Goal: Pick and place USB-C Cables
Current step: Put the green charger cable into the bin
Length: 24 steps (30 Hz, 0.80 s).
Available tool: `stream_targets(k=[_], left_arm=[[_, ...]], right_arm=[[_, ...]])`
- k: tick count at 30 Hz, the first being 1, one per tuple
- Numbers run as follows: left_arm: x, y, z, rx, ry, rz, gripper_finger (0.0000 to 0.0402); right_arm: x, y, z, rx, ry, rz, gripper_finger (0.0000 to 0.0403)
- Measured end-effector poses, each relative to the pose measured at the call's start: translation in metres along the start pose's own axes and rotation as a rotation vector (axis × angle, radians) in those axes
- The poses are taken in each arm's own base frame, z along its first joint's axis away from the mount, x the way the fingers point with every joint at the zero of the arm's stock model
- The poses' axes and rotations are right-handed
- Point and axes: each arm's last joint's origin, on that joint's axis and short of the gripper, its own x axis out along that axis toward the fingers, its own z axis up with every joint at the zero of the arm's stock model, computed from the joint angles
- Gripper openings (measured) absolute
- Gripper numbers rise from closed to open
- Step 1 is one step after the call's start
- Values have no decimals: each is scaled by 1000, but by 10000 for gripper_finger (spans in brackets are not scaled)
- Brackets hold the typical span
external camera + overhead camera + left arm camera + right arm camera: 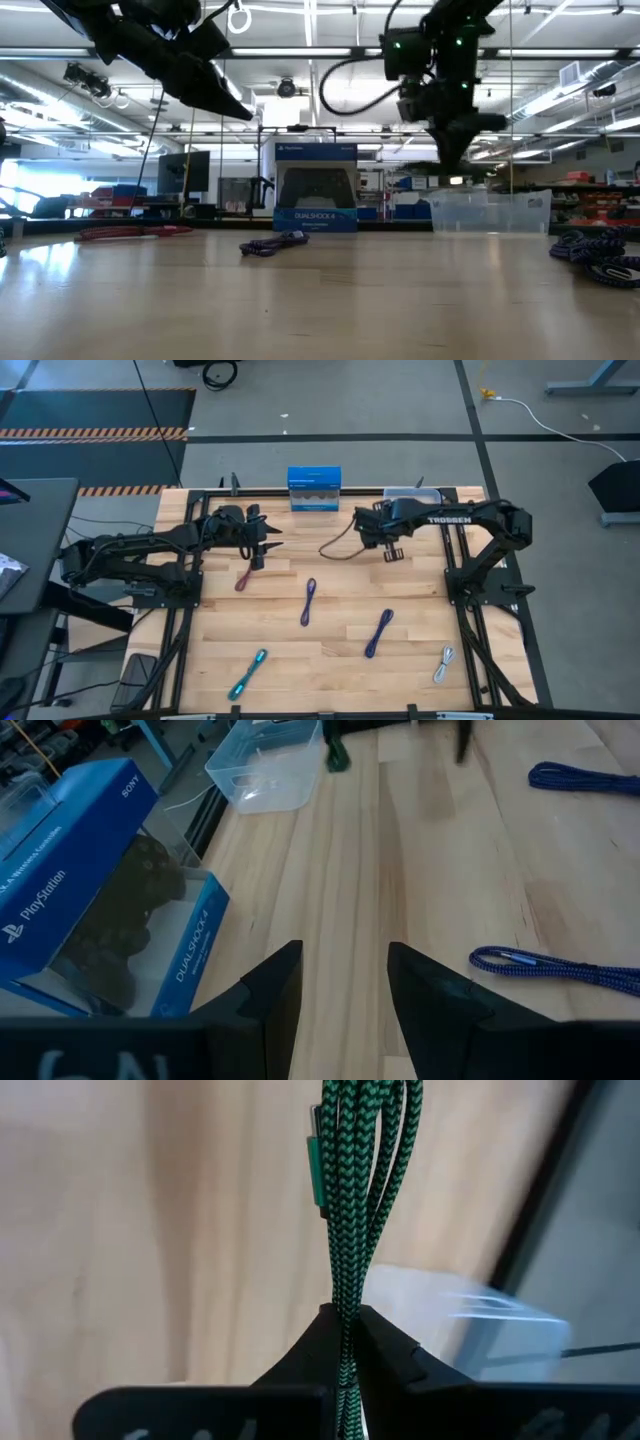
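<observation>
My right gripper (391,553) is shut on the green cable bundle (358,1190) above the table, a little in front of the clear tray (410,493). My left gripper (345,985) is open and empty above the table's far left part, near the blue box (314,488). A magenta cable (244,580), two purple cables (309,601) (379,632), a teal cable (248,674) and a white-grey cable (444,664) lie flat on the table. My right gripper pinches several strands of the green bundle (345,1315) between its two fingertips. The fingers point down and the bundle lies across them, sticking out on both sides, a green plug (315,1165) toward one end. It hangs clear of the table, as the right wrist view shows.
The blue box stands at the middle of the far edge, with the clear tray (262,765) to its right. A brown wire (340,540) loops off the right arm. Bare wood lies between the two arms.
</observation>
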Motion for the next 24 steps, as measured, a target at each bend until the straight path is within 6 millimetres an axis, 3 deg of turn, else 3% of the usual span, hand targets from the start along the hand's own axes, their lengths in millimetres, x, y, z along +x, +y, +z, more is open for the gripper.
stream_targets(k=[6, 13, 24], left_arm=[[0, 0, 0, 0, 2, -1, 158], [0, 0, 0, -1, 3, -1, 158], [0, 0, -1, -1, 4, -1, 158]], right_arm=[[-9, -38, -7, 104, -33, -42, 23], [4, -79, -38, 273, 20, -54, 23], [23, -106, -84, 396, 117, 16, 23]])
